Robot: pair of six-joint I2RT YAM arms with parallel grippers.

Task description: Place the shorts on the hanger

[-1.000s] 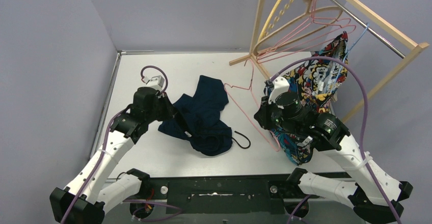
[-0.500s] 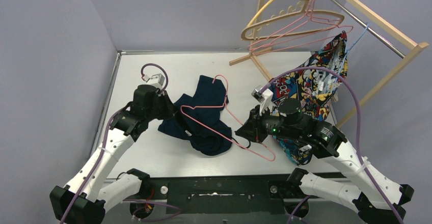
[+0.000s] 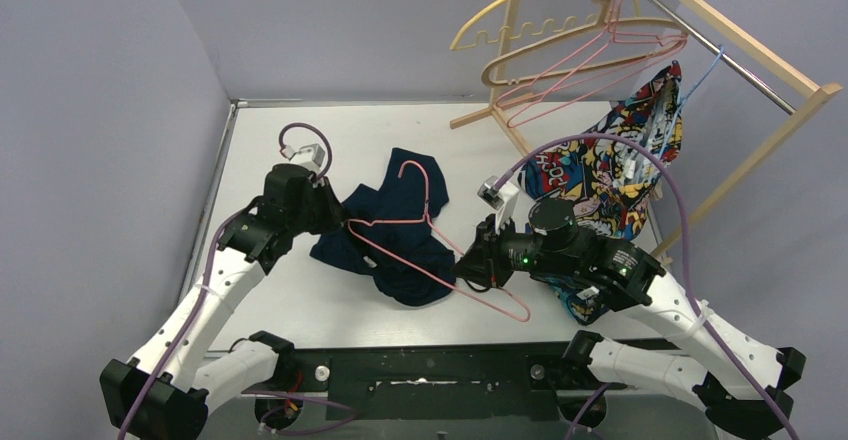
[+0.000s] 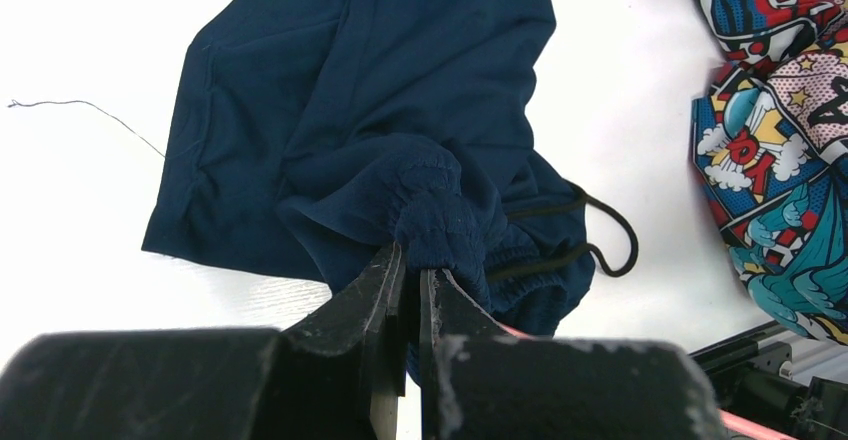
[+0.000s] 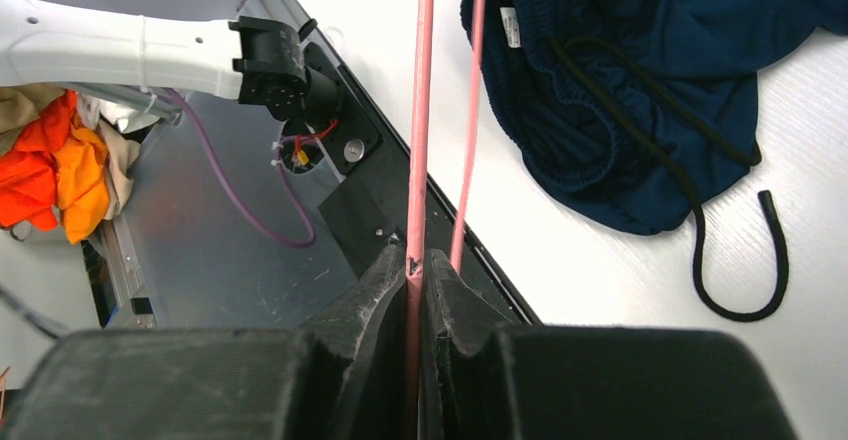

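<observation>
Left fingers (image 4: 398, 268) clenched on a bunched fold of the shorts (image 4: 400, 90), the rest of the fabric spreading ahead of the tips over the desk (image 4: 90, 260). Right fingers (image 5: 398, 265) clamped on one rod of the hanger (image 5: 421, 110), which runs straight ahead from them. From above, its long axis lies diagonally across the shorts, hook toward the far side.

Bright, even light; soft shadows; wrist views' near edges blur.
</observation>
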